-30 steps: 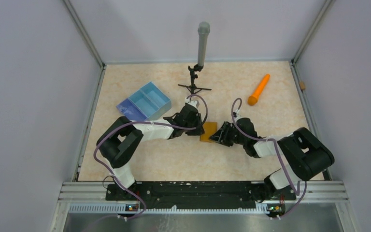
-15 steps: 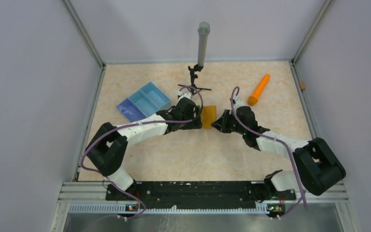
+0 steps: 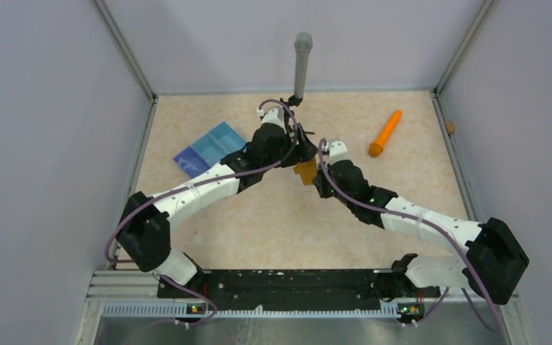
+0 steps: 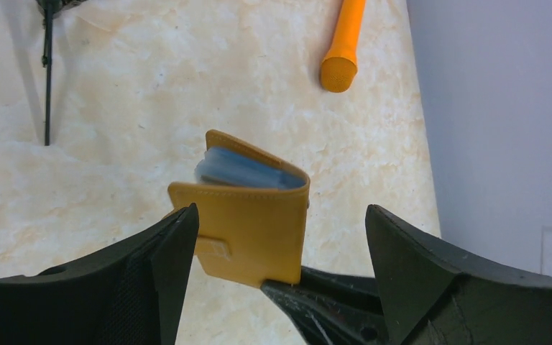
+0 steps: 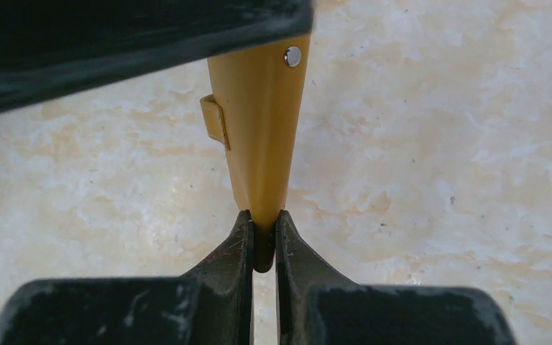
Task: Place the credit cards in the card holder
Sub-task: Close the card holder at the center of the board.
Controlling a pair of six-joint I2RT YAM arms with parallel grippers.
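Note:
The mustard-orange card holder [image 3: 305,171] is held up off the table, folded, its snap tab [image 4: 212,248] facing the left wrist camera. My right gripper [image 5: 262,233] is shut on its lower edge; in the top view this gripper [image 3: 315,180] is just right of the holder. My left gripper [image 4: 280,215] stands wide open around the holder, its fingers [image 4: 165,266] apart from it on both sides. Bluish-grey layers [image 4: 248,169] show at the holder's open top; I cannot tell whether they are credit cards or pockets. No loose credit cards are in view.
An orange cone-shaped stick [image 3: 385,134] lies at the back right, also in the left wrist view [image 4: 343,43]. A blue divided tray [image 3: 212,147] sits at the back left. A black stand with a grey tube [image 3: 301,65] rises behind my left gripper [image 3: 298,151].
Both arms have reached further back with the card holder. The right gripper has shut on its edge, and the left gripper has opened wide and let go.

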